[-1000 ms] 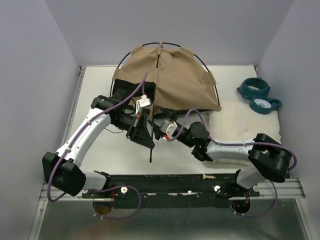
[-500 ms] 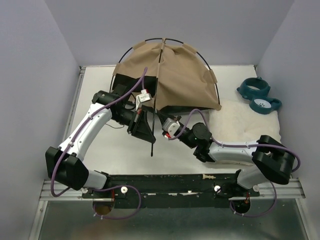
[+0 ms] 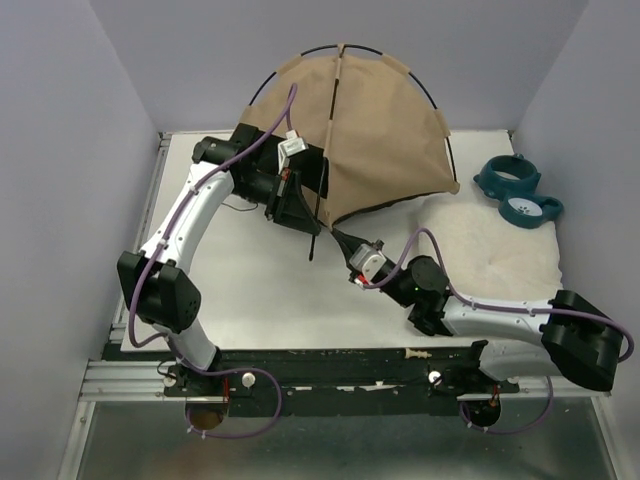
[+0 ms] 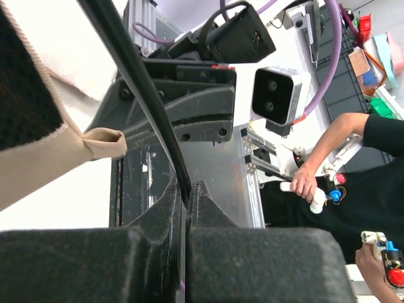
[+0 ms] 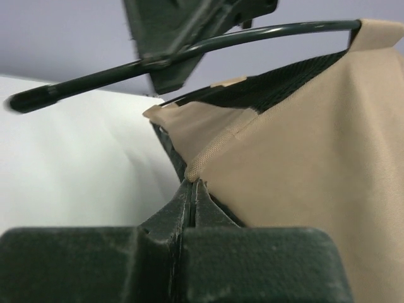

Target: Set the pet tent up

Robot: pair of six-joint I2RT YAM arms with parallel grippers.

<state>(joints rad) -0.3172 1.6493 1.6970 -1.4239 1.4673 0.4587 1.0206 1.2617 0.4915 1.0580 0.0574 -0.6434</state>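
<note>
Tan pet tent [image 3: 385,130] upright | left gripper [image 4: 186,189] pinching black pole [image 4: 136,82] | right gripper [image 5: 191,186] pinching lower hem [image 5: 208,158]

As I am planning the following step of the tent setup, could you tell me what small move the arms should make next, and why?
Probably ease the left gripper toward the right gripper, so the free end of the pole nears the pet tent corner. The left is shut on the pole, the right pinches the tan corner, and the two sit apart.
</note>
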